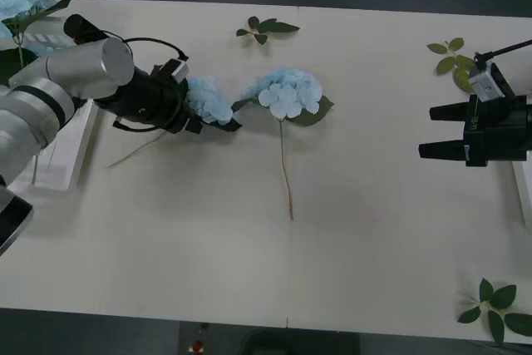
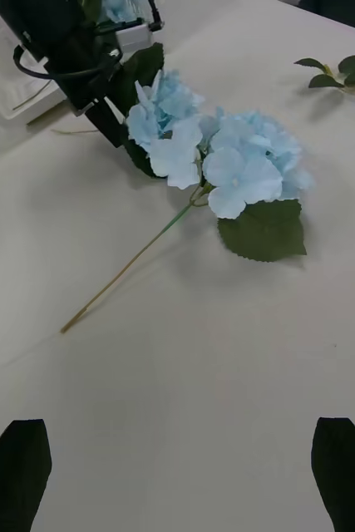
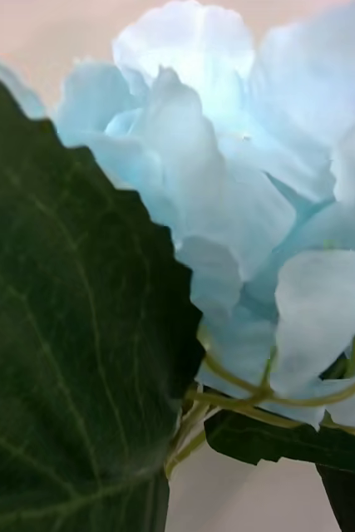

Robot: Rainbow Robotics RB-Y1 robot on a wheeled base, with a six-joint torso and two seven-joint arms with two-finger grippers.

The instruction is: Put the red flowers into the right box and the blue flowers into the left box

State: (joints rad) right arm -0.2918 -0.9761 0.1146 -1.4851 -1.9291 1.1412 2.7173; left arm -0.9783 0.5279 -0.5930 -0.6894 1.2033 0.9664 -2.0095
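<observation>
**Left gripper at a blue hydrangea, right gripper waiting open**

In the front view we see the left gripper (image 1: 198, 114) at the left-centre of the frame, reaching across the pale worktop (image 1: 249, 272) into a pale-blue hydrangea head (image 1: 208, 97). Its black fingers sit at the base of the cluster among the dark leaves; a thin stem trails from under the gripper toward the lower left. The fingers are not clamped on the flower, merely open around it. The left wrist view presses close against the same flower: petals (image 3: 252, 191) and a broad toothed green leaf (image 3: 69, 332).

Just beside it, at centre frame, a second blue hydrangea (image 1: 288, 94) lies flat on the worktop, its long stem running down toward the bottom of the frame. In the right wrist view the two heads nearly touch.

At the far upper left, more blue flowers (image 1: 21, 2) lie over the left box (image 1: 71, 151), whose white rim shows beneath the left arm.

The right gripper (image 1: 426, 130) hovers at the right edge of the front view, its fingers (image 2: 15, 465) spread wide and holding nothing. A white sliver at the right edge of the frame is the right box (image 1: 524, 189).

Loose green leaf sprigs lie at top centre (image 1: 266, 29), upper right (image 1: 453, 60) and lower right (image 1: 497, 309).
</observation>
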